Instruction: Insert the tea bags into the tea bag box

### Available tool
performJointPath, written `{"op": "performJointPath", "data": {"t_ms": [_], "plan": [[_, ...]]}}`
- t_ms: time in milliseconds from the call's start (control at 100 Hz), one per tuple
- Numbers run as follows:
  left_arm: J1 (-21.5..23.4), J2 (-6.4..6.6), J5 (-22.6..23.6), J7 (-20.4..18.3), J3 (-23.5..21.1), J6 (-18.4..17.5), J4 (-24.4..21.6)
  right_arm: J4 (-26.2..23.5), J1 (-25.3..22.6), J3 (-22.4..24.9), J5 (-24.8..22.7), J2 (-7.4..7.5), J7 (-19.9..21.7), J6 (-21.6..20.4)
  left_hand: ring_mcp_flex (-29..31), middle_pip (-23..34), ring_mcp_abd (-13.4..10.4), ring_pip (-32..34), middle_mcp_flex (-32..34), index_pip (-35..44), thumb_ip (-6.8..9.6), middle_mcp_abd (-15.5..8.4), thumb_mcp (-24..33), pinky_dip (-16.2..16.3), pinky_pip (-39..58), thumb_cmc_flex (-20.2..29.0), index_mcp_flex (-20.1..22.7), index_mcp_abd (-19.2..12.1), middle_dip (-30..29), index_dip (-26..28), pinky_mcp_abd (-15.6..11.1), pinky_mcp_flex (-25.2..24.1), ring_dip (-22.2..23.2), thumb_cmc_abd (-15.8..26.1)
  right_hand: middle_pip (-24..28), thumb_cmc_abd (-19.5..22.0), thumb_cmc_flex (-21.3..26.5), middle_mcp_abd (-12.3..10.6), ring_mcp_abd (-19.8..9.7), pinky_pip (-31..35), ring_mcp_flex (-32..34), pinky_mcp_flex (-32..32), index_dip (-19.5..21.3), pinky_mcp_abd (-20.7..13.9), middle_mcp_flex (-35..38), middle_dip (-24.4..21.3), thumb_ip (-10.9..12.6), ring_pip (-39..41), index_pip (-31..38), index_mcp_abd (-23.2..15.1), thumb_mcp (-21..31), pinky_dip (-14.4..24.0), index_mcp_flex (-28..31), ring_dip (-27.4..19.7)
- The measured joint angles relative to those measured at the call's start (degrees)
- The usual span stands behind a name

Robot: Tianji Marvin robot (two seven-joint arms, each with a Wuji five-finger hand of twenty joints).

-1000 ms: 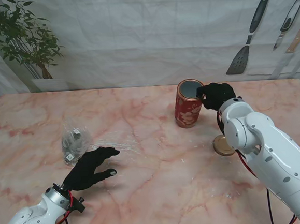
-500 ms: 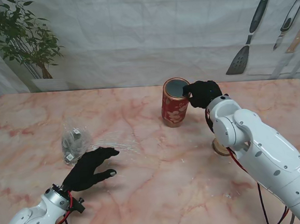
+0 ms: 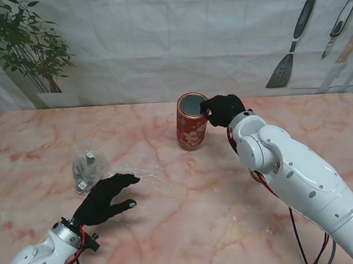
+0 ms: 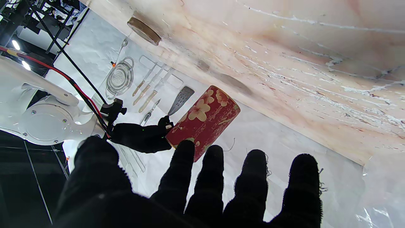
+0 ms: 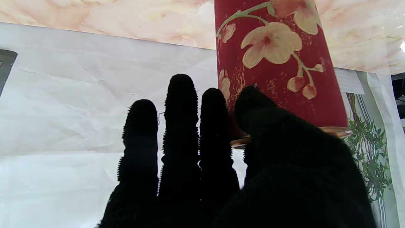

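Right robot hand [image 3: 222, 109] pinching tea bag box [image 3: 190, 121] rim; left robot hand [image 3: 106, 197] spread, empty.

A pink-veined marble surface [image 3: 168, 187] fills the stand view. A red flowered tea bag box [image 3: 191, 121] (open-topped, upright) is held just above the surface, toward twelve o'clock. A crumpled clear bag of tea bags [image 3: 86, 169] lies at nine o'clock, touching the surface. A round lid [image 4: 144, 30] lies flat, seen only from the left wrist.
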Motion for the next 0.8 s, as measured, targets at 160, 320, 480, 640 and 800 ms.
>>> {"op": "performJointPath", "data": {"t_ms": [160,320,480,640,800], "plan": [[0.01,0.00,-0.06,0.00,-0.04,0.00,0.00,1.72,1.94,-2.61,1.00,-0.38,-1.08,0.61,0.00,0.00,0.00,0.00,0.00,0.00,0.00,0.00,0.00,0.00,0.00,0.01,0.00,0.00,0.00,0.00,0.00,0.00,0.00,0.00,0.45,0.00,0.00,0.00,0.00,0.00,0.00,0.00,0.00,0.00,0.03,0.51,0.00,0.51,0.00,-0.06,-0.09,0.00,0.00,0.00],[0.02,0.00,-0.11,-0.08,-0.07,0.00,0.00,3.13,3.61,-4.48,2.28,-0.82,-1.05,1.27,0.00,0.00,0.00,0.00,0.00,0.00,0.00,0.00,0.00,0.00,0.00,0.01,0.00,0.00,-0.01,0.00,0.00,0.00,0.00,0.00,0.54,0.02,0.02,-0.02,0.00,0.02,0.00,0.00,0.00,0.00,0.03,0.52,0.00,0.54,-0.02,-0.11,-0.17,0.00,0.00,0.01],[0.03,0.00,-0.22,-0.16,-0.10,0.00,0.00,3.86,4.65,-5.46,2.88,-1.02,-0.41,1.88,0.00,0.00,0.00,0.00,0.00,0.00,0.00,0.00,0.00,0.00,0.00,0.01,0.00,0.00,-0.01,0.00,0.00,0.00,0.00,0.00,0.57,0.04,0.02,-0.06,0.00,0.07,0.00,0.00,0.00,0.00,0.03,0.53,0.00,0.57,-0.02,-0.27,-0.29,0.00,0.00,0.01],[0.03,0.00,-0.36,-0.24,-0.11,0.01,0.00,4.53,5.36,-6.10,3.45,-1.16,-0.09,2.43,0.01,0.00,0.00,0.00,0.00,0.00,0.00,0.00,0.00,0.00,0.00,0.01,0.00,0.00,-0.01,0.00,0.01,0.00,0.00,0.00,0.86,0.11,0.02,-0.19,0.00,0.21,0.01,0.00,-0.86,0.00,0.04,0.54,0.00,1.24,-0.04,-0.51,-0.48,0.00,0.00,0.15],[0.03,0.01,-0.49,-0.33,-0.11,0.02,0.00,5.10,5.62,-6.35,4.92,-1.36,-0.40,2.66,0.01,0.00,0.00,0.00,0.00,0.00,0.00,0.00,0.00,0.00,0.00,0.01,0.00,0.00,-0.01,0.00,0.01,0.00,0.00,0.00,1.22,0.12,0.02,-0.19,0.00,1.28,0.01,0.00,-1.51,0.00,0.04,0.55,0.00,1.40,-0.04,-0.54,-0.50,0.00,0.00,0.63]]}}
